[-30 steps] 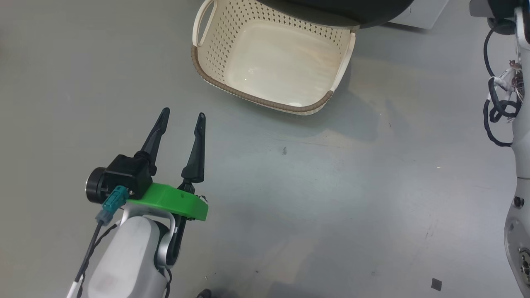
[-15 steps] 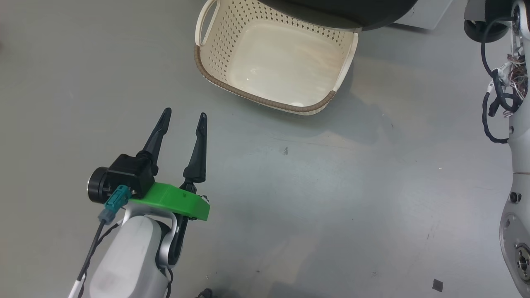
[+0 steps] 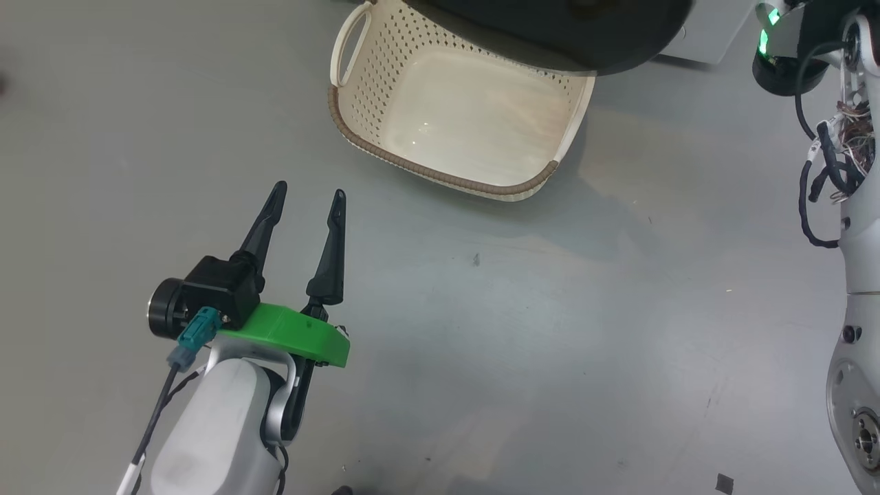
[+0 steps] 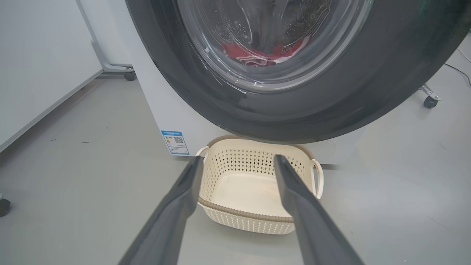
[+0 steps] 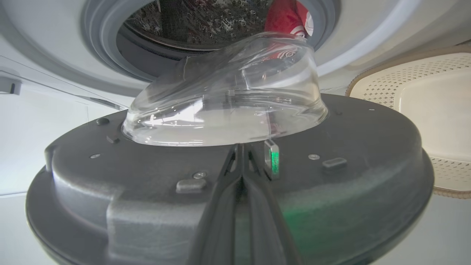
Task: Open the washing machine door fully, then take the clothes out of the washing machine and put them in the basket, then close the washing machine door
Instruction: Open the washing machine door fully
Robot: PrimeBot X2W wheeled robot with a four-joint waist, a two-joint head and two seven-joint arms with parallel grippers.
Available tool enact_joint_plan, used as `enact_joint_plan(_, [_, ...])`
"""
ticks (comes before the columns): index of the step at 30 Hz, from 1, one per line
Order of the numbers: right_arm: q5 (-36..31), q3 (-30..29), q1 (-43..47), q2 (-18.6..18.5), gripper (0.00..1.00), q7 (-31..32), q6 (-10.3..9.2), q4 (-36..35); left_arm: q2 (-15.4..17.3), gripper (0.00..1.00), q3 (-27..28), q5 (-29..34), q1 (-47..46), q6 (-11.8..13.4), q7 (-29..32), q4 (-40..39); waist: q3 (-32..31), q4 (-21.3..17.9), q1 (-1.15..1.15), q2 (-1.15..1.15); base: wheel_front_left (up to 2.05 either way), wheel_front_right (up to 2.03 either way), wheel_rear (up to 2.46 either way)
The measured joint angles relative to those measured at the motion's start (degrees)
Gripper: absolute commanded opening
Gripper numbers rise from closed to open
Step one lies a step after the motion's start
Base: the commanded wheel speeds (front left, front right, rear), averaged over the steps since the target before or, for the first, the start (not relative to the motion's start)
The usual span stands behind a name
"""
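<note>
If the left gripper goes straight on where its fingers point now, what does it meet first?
Most likely the basket, which sits between the left gripper's open fingers; height is unclear.

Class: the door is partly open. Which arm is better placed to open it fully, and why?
Right. The right end effector, shut, points at the inner face of the washing machine door, likely ready to push. The left end effector hangs open over the floor, short of the basket.

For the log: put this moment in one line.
washing machine door: ajar | clothes: in drum | basket: empty | left gripper: open | right gripper: shut, at door's inside
</note>
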Motion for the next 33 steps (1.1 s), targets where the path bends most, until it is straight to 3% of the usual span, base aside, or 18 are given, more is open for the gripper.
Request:
enact_joint_plan(27, [7.38,-0.51,10.69,3.15,0.0,4.78,0.24,3.18,0.02,1.0,0.05,1.56,2.23,0.46,0.0,1.83,-9.12,0.12,0.0,0.0,0.0,0.0,0.0])
enact_joint_plan(33, [8.55,2.19,12.27,3.83,0.0,5.9,0.19,2.99,0.04,1.0,0.02,1.94,3.25,0.47,0.0,1.8,-10.62,0.27,0.0,0.0,0.0,0.0,0.0])
